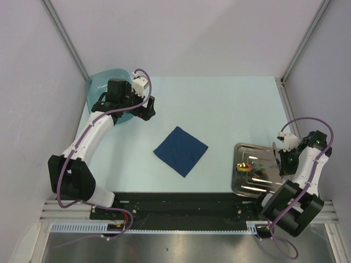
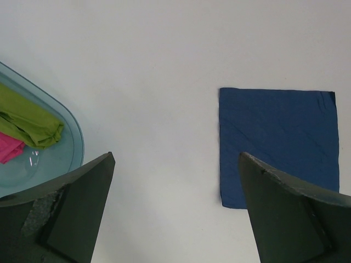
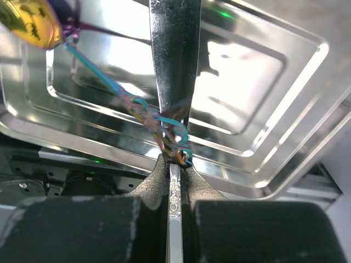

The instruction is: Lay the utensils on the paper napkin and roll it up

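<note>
The navy paper napkin (image 1: 181, 150) lies flat mid-table; it also shows in the left wrist view (image 2: 277, 142). My left gripper (image 1: 146, 107) is open and empty (image 2: 175, 159), above bare table between the napkin and the teal tub. My right gripper (image 1: 283, 160) is shut (image 3: 174, 159) on the patterned handle of a silver utensil (image 3: 171, 60), held over the steel tray (image 3: 263, 82). A second utensil with a twisted iridescent handle and a shiny gold bowl (image 3: 30, 22) ends right at the fingertips; I cannot tell if it is gripped too. Its gold bowl shows on the tray (image 1: 241, 166).
The pale teal tub (image 1: 104, 82) stands at the back left, holding a lime-green piece (image 2: 30, 120) and a pink piece (image 2: 8, 148). The steel tray's rim (image 1: 237, 189) sits at the front right near the table's edge. Walls close in both sides.
</note>
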You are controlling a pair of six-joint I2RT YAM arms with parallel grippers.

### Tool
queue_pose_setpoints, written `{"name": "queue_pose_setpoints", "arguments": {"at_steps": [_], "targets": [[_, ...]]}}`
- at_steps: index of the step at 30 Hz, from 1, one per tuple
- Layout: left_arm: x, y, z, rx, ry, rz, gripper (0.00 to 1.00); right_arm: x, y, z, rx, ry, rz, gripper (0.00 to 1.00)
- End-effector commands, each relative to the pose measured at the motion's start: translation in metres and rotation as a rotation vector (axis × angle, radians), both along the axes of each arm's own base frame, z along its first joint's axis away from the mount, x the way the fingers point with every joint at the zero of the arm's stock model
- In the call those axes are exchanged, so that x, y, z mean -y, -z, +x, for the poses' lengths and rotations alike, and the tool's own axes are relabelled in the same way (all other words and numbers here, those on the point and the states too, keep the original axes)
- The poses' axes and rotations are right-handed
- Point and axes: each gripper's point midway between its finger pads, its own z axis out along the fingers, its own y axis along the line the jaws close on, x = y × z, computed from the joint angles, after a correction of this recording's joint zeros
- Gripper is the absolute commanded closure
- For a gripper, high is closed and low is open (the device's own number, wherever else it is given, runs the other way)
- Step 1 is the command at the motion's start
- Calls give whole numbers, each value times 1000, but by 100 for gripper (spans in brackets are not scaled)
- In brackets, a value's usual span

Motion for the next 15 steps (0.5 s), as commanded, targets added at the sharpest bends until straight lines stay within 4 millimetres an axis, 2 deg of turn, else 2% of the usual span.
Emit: {"name": "queue_pose_setpoints", "arguments": {"at_steps": [1,6,10,13,15], "targets": [[3,-26,17,58,-41,-32,0,25,-21,14,58,96,-93,100],[-2,-31,22,76,-93,-39,0,46,-34,33,104,172,-138,100],[-11,-34,26,63,-159,-67,0,55,-55,66,171,209,-133,100],[-20,-38,28,50,-210,-119,0,52,-63,92,198,218,-109,100],[-23,-41,30,49,-231,-149,0,41,-67,110,214,213,-83,100]]}}
